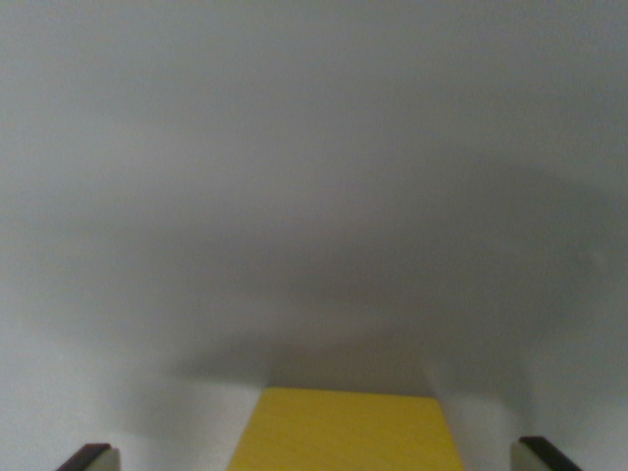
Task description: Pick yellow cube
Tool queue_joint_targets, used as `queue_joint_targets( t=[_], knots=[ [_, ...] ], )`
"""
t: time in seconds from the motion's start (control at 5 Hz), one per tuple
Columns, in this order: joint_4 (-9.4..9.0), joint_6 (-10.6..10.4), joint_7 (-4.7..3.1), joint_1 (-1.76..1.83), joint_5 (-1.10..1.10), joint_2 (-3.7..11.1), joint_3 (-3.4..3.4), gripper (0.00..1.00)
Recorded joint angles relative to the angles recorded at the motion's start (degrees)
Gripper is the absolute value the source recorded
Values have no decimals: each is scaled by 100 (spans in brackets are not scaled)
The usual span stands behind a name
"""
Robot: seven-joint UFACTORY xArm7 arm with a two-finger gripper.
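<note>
Close wrist view over a plain grey-white desk (pixel 314 147). Yellow cube (pixel 343 432) at bottom centre, lying between the two dark fingertips (pixel 93 457) of the hand (pixel 319 459). Hand open, fingertips well apart from the cube on both sides.

setting: cannot tell what sort of place | evidence: only a plain pale grey surface (pixel 314 177) fills the wrist view | detail: soft shadows, blurred
</note>
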Motion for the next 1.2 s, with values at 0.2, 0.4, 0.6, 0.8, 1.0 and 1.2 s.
queue_joint_targets(
  t=[0.2,0.4,0.6,0.8,1.0,1.2],
  knots=[
    [0,0,0,0,0,0,0,100],
    [0,0,0,0,0,0,0,100],
    [0,0,0,0,0,0,0,100],
    [0,0,0,0,0,0,0,100],
    [9,14,0,0,0,-5,0,100],
    [9,14,0,0,0,-5,0,100]
  ],
)
